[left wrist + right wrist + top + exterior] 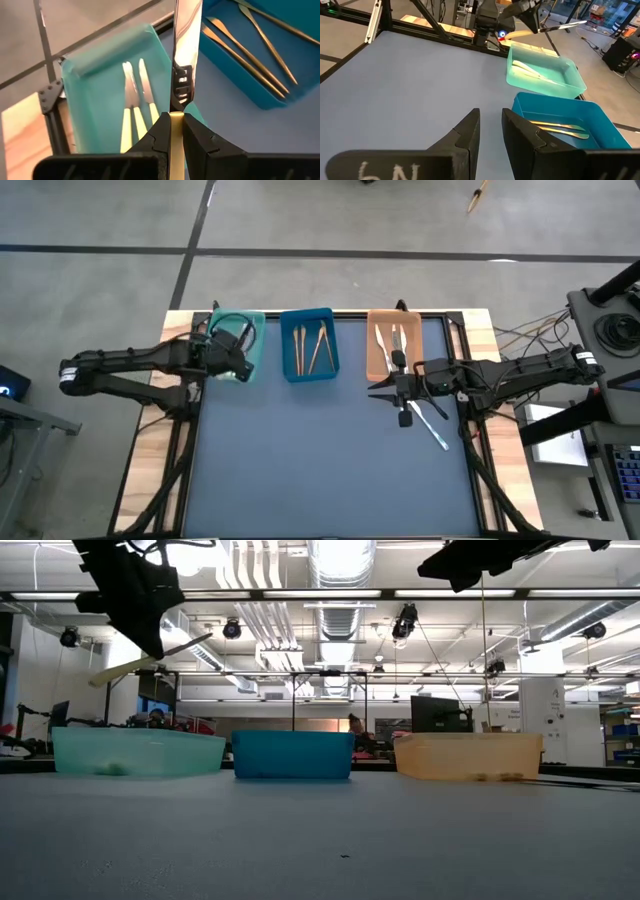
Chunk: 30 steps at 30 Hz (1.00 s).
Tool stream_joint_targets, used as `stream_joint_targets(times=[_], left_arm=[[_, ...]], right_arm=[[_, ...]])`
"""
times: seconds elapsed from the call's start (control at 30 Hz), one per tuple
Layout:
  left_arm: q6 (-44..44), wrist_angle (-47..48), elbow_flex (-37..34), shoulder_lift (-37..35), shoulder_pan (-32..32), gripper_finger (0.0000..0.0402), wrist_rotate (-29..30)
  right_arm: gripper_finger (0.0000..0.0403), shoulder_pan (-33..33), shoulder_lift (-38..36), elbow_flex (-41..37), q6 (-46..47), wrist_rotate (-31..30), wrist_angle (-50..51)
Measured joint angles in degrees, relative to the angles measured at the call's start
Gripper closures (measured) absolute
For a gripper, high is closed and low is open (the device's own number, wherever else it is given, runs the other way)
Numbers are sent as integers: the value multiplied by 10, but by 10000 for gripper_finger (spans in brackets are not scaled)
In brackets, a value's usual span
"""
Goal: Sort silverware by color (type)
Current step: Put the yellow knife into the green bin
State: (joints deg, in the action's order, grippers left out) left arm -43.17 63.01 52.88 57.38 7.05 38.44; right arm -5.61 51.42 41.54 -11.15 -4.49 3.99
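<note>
The left gripper point(176, 131) pinched a cream-handled knife point(184, 55) above the teal tray point(252, 340) (far-left tabletop edge); best released low, lengthwise. The right gripper point(490, 129) hung empty, slightly parted.

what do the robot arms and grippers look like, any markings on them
Both arms are dark, nearly black, slim and jointed, with cables running along them. The left gripper has two angular black fingers. The right gripper has the same wedge-shaped black fingers, with white handwritten characters on its body that I cannot read for sure.
</note>
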Motion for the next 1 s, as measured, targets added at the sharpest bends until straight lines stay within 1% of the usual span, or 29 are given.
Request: stream_joint_targets(times=[0.17,0.33,0.53,0.77,0.9,1.0], left_arm=[[66,-16,0,-11,63,390,-15],[125,-16,0,-12,158,390,-85],[194,-18,0,-5,245,390,-133],[246,-34,0,4,314,390,-184],[280,-73,0,9,342,390,-190],[296,-100,0,14,365,390,-219]], right_arm=[[330,0,0,0,0,0,0],[330,0,0,0,7,0,0],[330,0,0,0,7,0,0],[330,0,0,0,0,-1,-1],[330,0,0,0,1,-1,0],[330,0,0,0,1,-1,-1]])
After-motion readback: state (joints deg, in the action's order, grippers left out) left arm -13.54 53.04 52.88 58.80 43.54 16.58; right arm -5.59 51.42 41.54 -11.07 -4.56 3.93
